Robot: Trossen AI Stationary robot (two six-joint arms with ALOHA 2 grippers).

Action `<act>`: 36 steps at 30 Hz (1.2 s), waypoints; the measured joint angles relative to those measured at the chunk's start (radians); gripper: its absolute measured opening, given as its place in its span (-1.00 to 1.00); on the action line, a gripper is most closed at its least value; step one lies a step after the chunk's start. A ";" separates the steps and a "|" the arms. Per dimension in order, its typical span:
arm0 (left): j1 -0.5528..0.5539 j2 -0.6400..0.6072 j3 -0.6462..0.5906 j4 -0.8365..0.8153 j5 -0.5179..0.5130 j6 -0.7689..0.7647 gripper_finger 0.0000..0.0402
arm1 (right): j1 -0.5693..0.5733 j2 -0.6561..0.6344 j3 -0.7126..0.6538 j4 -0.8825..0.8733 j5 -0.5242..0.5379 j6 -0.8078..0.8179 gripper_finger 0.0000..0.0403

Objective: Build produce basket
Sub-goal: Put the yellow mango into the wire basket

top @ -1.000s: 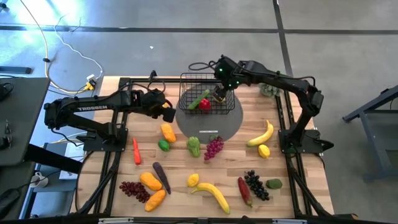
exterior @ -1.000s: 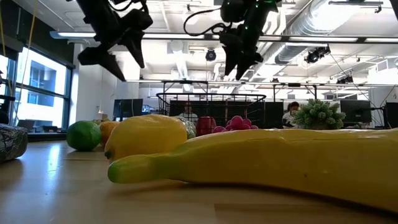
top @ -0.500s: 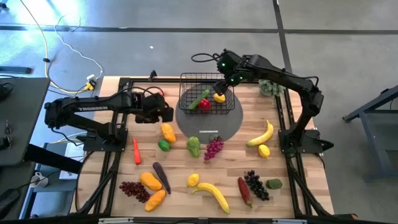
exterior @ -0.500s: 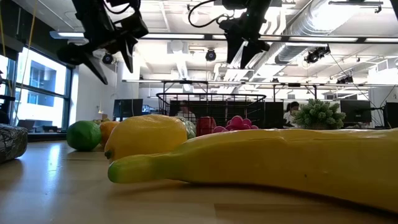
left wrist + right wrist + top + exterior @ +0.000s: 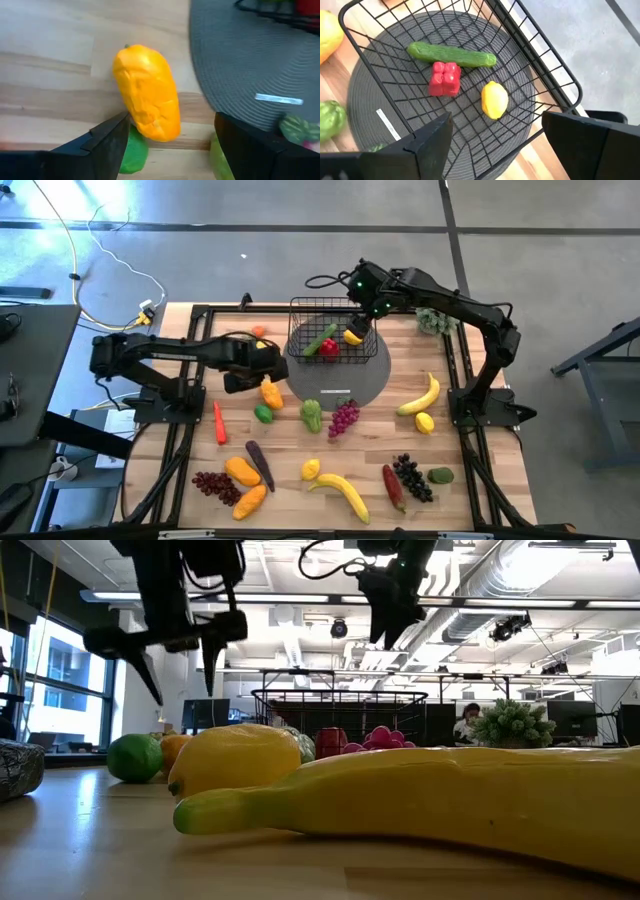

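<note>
The orange pepper (image 5: 147, 95), centre-left in the high view beside the grey mat (image 5: 370, 375), looks light, hard and slick; grip across its narrow middle. The left gripper (image 5: 167, 145) hangs over it, jaws wide, empty. A green lime (image 5: 134, 157) touches the pepper. The right gripper (image 5: 495, 137), open and empty, hovers over the basket (image 5: 300, 315).

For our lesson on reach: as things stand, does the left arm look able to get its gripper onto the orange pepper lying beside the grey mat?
Probably yes. The left gripper hangs open just above the orange pepper, which lies on bare wood beside the grey mat. Only the green lime touches its far end; nothing covers it.
</note>
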 joint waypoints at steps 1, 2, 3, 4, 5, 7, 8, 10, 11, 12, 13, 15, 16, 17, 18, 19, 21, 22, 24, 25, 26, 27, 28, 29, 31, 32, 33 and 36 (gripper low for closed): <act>0.000 0.016 0.000 0.005 0.009 -0.015 0.41 | 0.000 0.000 0.000 0.000 0.000 -0.014 0.42; 0.000 0.031 0.000 0.007 0.012 -0.032 0.41 | 0.000 0.000 0.000 0.000 0.000 -0.023 0.42; 0.000 0.041 0.000 0.009 0.012 -0.049 0.41 | 0.000 0.000 0.000 0.000 0.000 -0.033 0.42; 0.000 0.050 0.000 0.016 0.012 -0.064 0.41 | 0.000 0.000 0.000 0.001 0.000 -0.043 0.42; 0.000 0.061 0.000 0.030 0.012 -0.074 0.41 | 0.000 0.000 0.000 0.001 0.000 -0.047 0.42; 0.000 0.080 0.000 0.038 0.012 -0.090 0.41 | 0.000 0.000 0.000 0.001 0.000 -0.047 0.42; 0.000 0.088 0.000 0.040 0.012 -0.100 0.41 | 0.000 0.000 0.000 0.001 0.000 -0.047 0.42; -0.003 0.108 0.000 0.043 0.023 -0.117 0.41 | 0.000 0.000 0.000 0.003 0.000 -0.047 0.42; -0.005 0.116 0.000 0.041 0.026 -0.122 0.41 | 0.000 0.000 0.000 0.003 0.000 -0.047 0.42; -0.007 0.123 0.000 0.042 0.026 -0.131 0.41 | 0.000 0.000 0.000 0.003 0.000 -0.047 0.42; -0.011 0.133 0.000 0.043 0.027 -0.141 0.41 | 0.000 0.000 0.000 0.003 0.000 -0.047 0.42; -0.013 0.152 0.000 0.041 0.027 -0.157 0.41 | 0.000 0.000 0.000 0.003 0.000 -0.050 0.42; -0.013 0.159 0.000 0.041 0.029 -0.164 0.41 | 0.000 0.000 0.000 0.003 0.000 -0.058 0.42; -0.013 0.166 0.000 0.042 0.031 -0.167 0.41 | 0.000 0.000 0.000 0.003 0.000 -0.067 0.42; -0.013 0.175 0.000 0.041 0.031 -0.168 0.41 | 0.000 0.000 0.000 0.003 0.000 -0.072 0.42; -0.013 0.183 0.000 0.040 0.031 -0.169 0.41 | 0.000 0.000 0.000 0.003 0.000 -0.074 0.42; -0.013 0.197 0.000 0.042 0.030 -0.172 0.41 | 0.000 0.000 0.000 0.003 0.000 -0.074 0.42; -0.013 0.208 0.000 0.042 0.030 -0.172 0.41 | 0.000 0.000 0.000 0.003 0.000 -0.074 0.42; -0.013 0.223 0.000 0.042 0.030 -0.172 0.41 | 0.000 0.000 0.000 0.003 0.000 -0.074 0.42; -0.013 0.233 0.000 0.043 0.031 -0.172 0.41 | 0.000 0.000 0.000 0.003 0.000 -0.074 0.42; -0.013 0.243 0.000 0.042 0.031 -0.171 0.41 | 0.000 0.000 0.000 0.003 0.000 -0.078 0.42; -0.013 0.254 0.000 0.042 0.031 -0.170 0.41 | 0.000 0.000 0.000 0.003 0.000 -0.085 0.42; -0.012 0.260 0.000 0.042 0.031 -0.170 0.41 | 0.000 0.000 0.000 0.003 0.000 -0.091 0.42; -0.011 0.265 0.000 0.043 0.031 -0.170 0.41 | 0.000 0.000 0.000 0.003 0.000 -0.092 0.42; -0.011 0.279 0.000 0.043 0.031 -0.169 0.40 | 0.000 0.000 0.000 0.003 0.000 -0.092 0.42; -0.011 0.282 0.000 0.043 0.030 -0.169 0.39 | 0.000 0.000 0.000 0.003 0.000 -0.092 0.42; -0.010 0.282 0.000 0.043 0.025 -0.166 0.38 | 0.000 0.000 0.000 0.003 0.000 -0.092 0.42; -0.010 0.282 0.000 0.043 -0.003 -0.162 0.28 | 0.000 0.000 0.000 0.003 0.000 -0.092 0.42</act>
